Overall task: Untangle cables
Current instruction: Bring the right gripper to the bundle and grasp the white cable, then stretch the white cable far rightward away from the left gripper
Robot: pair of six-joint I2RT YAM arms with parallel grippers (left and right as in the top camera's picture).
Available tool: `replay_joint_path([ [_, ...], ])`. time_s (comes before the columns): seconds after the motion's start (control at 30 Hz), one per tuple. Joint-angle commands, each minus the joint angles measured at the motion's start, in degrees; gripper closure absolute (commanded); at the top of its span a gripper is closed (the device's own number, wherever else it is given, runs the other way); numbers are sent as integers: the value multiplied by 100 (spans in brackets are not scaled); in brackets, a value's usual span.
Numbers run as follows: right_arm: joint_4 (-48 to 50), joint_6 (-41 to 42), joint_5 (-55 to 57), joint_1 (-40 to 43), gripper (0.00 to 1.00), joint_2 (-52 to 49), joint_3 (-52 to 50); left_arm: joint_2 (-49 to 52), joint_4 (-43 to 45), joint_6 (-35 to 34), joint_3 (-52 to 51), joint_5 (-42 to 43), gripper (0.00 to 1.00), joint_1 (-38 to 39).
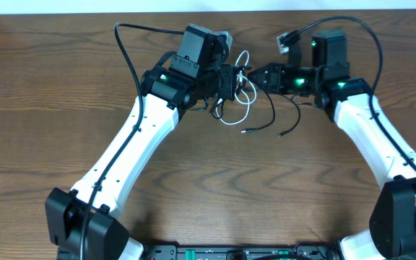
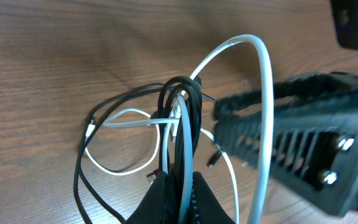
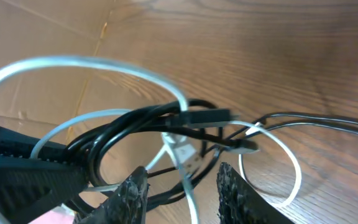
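Left claw [image 2: 179, 194] pinching tangled cables [image 2: 180, 80], right claw [image 3: 182, 186] spread

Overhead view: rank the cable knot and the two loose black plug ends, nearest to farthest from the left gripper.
1. The cable knot, at the left gripper tips.
2. The left black plug end, below the knot.
3. The right black plug end, farther right.

One black cable [image 3: 142, 118], one white cable [image 2: 268, 81], one left gripper [image 2: 180, 196], one right gripper [image 3: 182, 186], one wooden table [image 1: 266, 202]
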State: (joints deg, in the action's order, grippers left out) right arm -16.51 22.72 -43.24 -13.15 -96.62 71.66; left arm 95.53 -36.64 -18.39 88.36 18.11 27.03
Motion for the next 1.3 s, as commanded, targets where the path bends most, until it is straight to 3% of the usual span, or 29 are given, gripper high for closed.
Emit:
replay_joint_path([
  [0.0, -24, -223, 271, -188, 68, -15, 22, -4, 28, -7, -17, 26, 92, -4],
  [0.23, -376, -564, 1029, -448, 75, -17, 22, -4, 28, -7, -17, 26, 93, -4],
  [0.33, -525, -636, 1182, -457, 86, -17, 22, -4, 26, -7, -17, 26, 93, -4],
  [0.4, -535, -719, 1182, -452, 99, -17, 22, -4, 26, -7, -17, 26, 92, -4],
  [0.83, 168, -715, 525, -61, 99, 511, 22, 151, -46, 420, -50, -254, 92, -4],
  [1.27, -107, -710, 356, 1349, 99, 2142, 22, 382, -52, 291, -50, -234, 93, -7],
])
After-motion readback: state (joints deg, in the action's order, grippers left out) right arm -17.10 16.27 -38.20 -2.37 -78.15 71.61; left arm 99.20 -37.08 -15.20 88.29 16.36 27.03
